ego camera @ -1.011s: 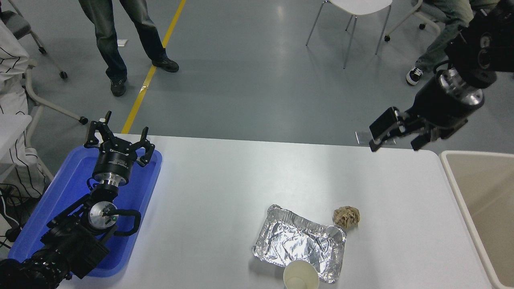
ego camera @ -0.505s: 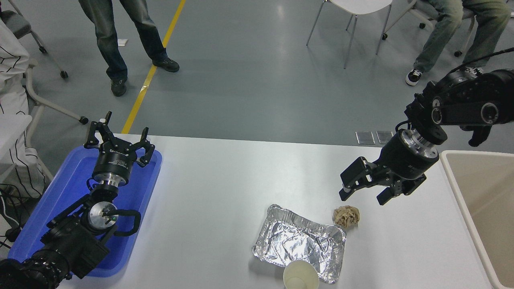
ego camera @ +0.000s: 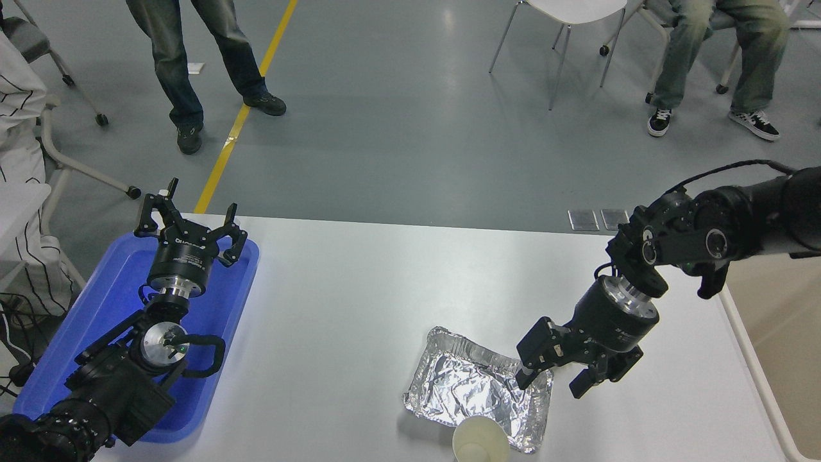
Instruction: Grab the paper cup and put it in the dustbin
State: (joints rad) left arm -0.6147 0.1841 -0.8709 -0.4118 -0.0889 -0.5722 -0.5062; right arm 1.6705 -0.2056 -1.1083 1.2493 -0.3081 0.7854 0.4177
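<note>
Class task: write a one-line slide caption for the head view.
Open right gripper hovers over foil tray, paper cup untouched at the table's near edge.

The scene was brightly and evenly lit from overhead. A broad pale sheen lay across the white table (ego camera: 397,282) toward 12 o'clock, and a soft reflection streaked the grey floor (ego camera: 410,122). The foil tray (ego camera: 468,391) glinted sharply. Shadows were short and soft under the right arm (ego camera: 705,237). Focus was crisp throughout, without motion blur.
</note>
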